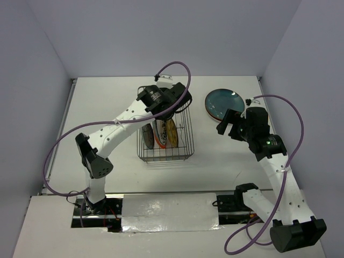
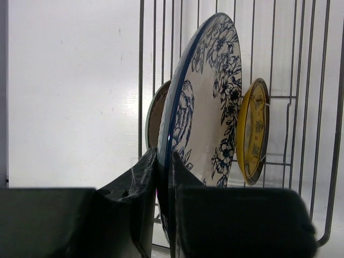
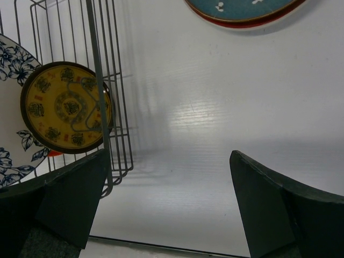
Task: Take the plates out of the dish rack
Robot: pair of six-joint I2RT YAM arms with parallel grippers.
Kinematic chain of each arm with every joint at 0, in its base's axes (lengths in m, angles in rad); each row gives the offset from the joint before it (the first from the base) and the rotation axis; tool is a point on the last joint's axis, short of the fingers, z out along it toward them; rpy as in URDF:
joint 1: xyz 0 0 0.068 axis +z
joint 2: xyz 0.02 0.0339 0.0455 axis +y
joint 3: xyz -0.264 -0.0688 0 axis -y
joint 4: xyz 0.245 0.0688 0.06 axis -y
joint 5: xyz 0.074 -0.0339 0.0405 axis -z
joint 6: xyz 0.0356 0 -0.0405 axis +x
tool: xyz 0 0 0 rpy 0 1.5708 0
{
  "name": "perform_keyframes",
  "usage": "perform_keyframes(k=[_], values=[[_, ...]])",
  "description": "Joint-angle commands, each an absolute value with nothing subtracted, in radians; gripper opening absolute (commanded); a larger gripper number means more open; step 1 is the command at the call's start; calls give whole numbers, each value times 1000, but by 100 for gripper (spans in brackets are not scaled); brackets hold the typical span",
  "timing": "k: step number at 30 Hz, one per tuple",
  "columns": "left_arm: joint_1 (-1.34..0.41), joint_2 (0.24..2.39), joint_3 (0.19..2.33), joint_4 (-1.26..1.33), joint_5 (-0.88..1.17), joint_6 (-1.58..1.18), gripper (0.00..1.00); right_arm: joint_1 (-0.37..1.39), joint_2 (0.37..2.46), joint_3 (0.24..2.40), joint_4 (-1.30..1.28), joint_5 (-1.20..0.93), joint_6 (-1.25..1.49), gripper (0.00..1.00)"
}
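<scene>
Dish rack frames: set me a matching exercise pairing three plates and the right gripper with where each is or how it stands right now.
Column one:
1. white plate with blue flowers
2. yellow plate
3. teal plate
4. right gripper

Column two:
A. lying flat on the table, outside the dish rack
B. open, holding nothing
C. pinched at its rim by the left gripper
D. standing on edge in the dish rack, no gripper on it

Pairs: 1-C; 2-D; 3-A; 4-B

Upright plates (image 1: 160, 133) in rack (image 1: 183, 135); teal plate (image 1: 223, 103) outside
</scene>
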State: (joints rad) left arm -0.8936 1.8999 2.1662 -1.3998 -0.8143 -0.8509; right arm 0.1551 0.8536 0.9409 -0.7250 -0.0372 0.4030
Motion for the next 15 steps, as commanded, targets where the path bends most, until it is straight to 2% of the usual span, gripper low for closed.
perform_keyframes(k=[1,10,15], values=[[-893,1789,2235,-1370,-907,-804,0,164,836,963,-703,-58,403,100],[-881,1659,2234,-1342,-1019,-709,0,163,834,962,-643,-149,417,100],[-881,1484,2116,-1208,-1010,-677,0,164,833,927,-485,-372,449,100]])
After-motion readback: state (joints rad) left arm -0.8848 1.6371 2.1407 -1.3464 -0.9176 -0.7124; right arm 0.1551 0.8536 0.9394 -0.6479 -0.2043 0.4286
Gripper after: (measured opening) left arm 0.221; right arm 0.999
